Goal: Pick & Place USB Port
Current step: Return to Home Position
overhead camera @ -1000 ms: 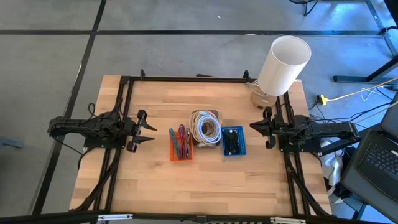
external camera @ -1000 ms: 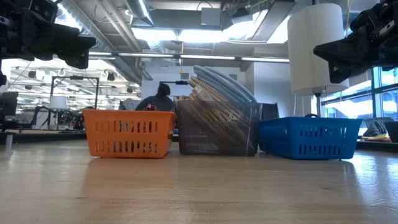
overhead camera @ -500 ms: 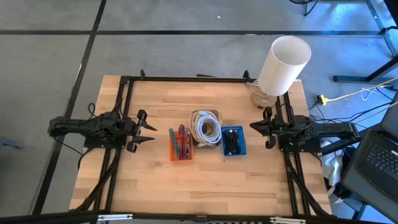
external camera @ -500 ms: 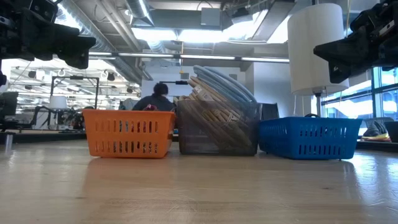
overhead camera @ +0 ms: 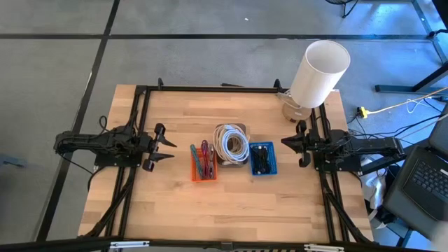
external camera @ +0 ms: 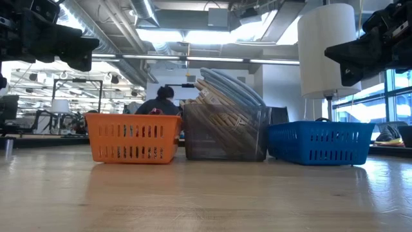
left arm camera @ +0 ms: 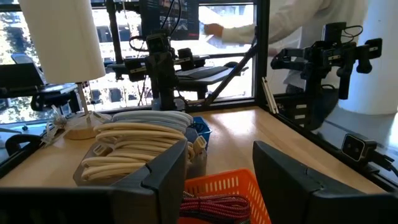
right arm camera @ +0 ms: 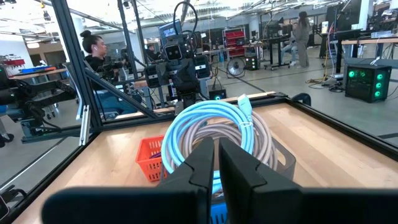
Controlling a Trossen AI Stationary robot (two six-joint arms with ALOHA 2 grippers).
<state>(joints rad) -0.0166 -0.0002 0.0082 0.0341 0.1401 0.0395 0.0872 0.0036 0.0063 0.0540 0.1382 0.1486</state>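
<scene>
Table (overhead camera: 210, 203) carries a white lamp (overhead camera: 318, 73) at its far right corner. Mid-table you see three bins side by side:

- orange bin (external camera: 132, 137), left, holding coloured cables (overhead camera: 204, 158)
- black bin (external camera: 225, 138), centre, holding coiled cables (overhead camera: 232, 143)
- blue bin (external camera: 318, 142), right, holding a black cable (overhead camera: 262, 160)

Left gripper (overhead camera: 171, 149), left of the bins, is released and empty. Right gripper (overhead camera: 284, 142), to their right, is clenched on nothing.

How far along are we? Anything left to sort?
Sorting looks done: cables lie in the orange bin, black bin and blue bin; no loose cable shows on the table. Nothing in hand: left gripper open, right gripper shut, both empty at the table's sides. Nothing visible remains.
</scene>
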